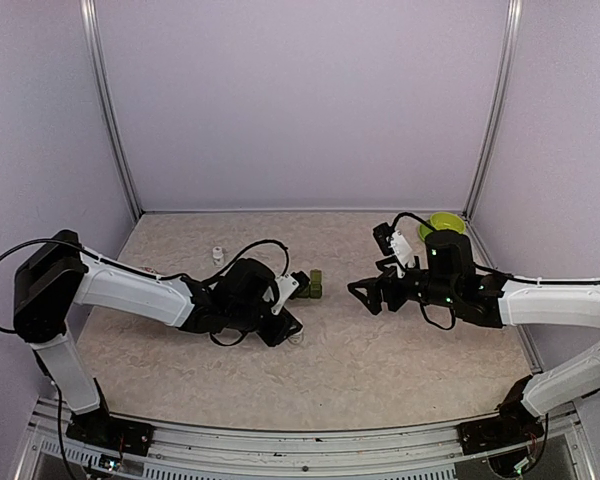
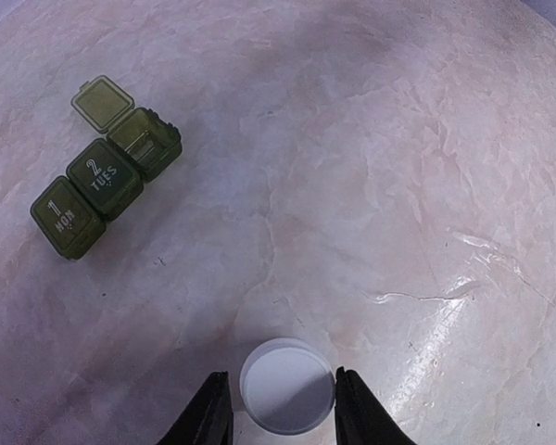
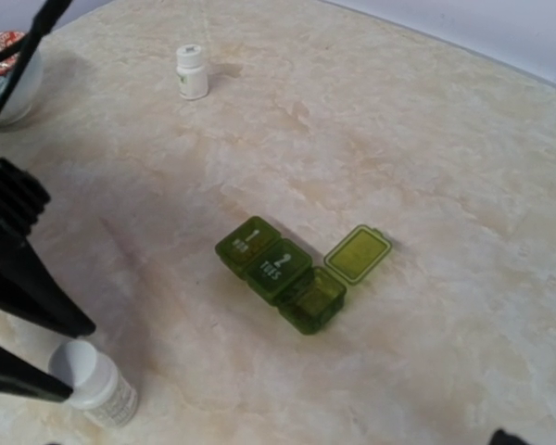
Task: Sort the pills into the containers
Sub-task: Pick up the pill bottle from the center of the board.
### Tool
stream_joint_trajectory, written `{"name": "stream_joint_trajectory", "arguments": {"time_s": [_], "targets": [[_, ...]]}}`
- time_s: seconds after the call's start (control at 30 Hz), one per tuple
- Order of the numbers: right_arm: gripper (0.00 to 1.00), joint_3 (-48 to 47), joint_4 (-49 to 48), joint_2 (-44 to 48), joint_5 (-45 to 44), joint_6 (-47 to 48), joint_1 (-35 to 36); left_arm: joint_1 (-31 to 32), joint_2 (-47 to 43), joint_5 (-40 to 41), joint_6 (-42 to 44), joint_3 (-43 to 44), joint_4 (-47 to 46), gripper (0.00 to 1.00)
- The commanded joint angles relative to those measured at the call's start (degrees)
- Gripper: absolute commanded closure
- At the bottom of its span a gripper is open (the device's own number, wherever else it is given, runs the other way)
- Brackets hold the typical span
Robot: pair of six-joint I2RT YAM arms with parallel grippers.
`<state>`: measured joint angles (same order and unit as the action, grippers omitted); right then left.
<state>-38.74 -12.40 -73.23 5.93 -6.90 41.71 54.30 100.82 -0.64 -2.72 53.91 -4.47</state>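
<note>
Because the white bottle (image 2: 287,387) sits right between the fingers of your left gripper (image 2: 282,400), start your reading there. The fingers flank its cap closely and one looks to touch it, but a sliver of shadow shows on the other side, so you cannot tell whether it is truly clamped. From that hand the containers (image 2: 105,178) lie ahead and off to the left in the wrist view, apart from the bottle and flat on the table (image 2: 398,185). The strip's long axis runs diagonally away from the hand: the MON cell is nearest, TUES is in the middle, and the third cell is at the far end with its lid (image 2: 102,100) flipped open beyond it. That open cell is probably your target, so the bottle would need to go forward and left to the strip's far end. From above, the strip lies between your two hands. Your right gripper (image 1: 363,294) stands spread wide and empty on its other side, about as near. Farther back stands a second white bottle (image 1: 218,252), and the lime-green bowl (image 1: 446,221) is in the far right corner.
</note>
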Motion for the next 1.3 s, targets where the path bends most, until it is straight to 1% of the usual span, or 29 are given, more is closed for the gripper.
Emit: {"name": "stream_joint_trajectory", "arguments": {"time_s": [0.0,0.13,0.3,0.5,0.57,0.73,1.0,1.27], "targets": [[0.02,-0.2,-0.8,-0.2,-0.4,0.6,0.1,-0.4,1.1,-1.0,0.2,1.7,-0.1,0.64],[0.02,-0.2,-0.8,-0.2,-0.6,0.7,0.1,-0.4,1.4,-1.3,0.2,1.9,0.0,0.65],[0.03,-0.1,-0.8,-0.2,-0.6,0.7,0.1,-0.4,1.5,-1.5,0.2,2.2,-0.1,0.73],[0.04,0.1,-0.9,-0.4,-0.3,0.8,0.0,-0.4,1.2,-2.0,-0.1,2.2,-0.4,0.86],[0.04,0.1,-0.8,-0.5,0.2,1.3,0.1,-0.4,0.8,-2.3,-0.3,2.3,-0.5,0.88],[0.06,2.0,-3.5,0.6,4.6,3.4,0.1,-0.4,-2.4,-4.6,-1.2,1.3,-2.7,0.9],[0.06,5.9,-10.5,4.2,16.7,5.3,1.2,-0.4,-11.9,-11.4,-3.4,-3.6,-10.4,0.94],[0.05,8.7,-18.7,7.5,20.5,8.0,6.4,-0.4,-18.5,-16.8,-8.2,-7.1,-19.1,0.95]]}}
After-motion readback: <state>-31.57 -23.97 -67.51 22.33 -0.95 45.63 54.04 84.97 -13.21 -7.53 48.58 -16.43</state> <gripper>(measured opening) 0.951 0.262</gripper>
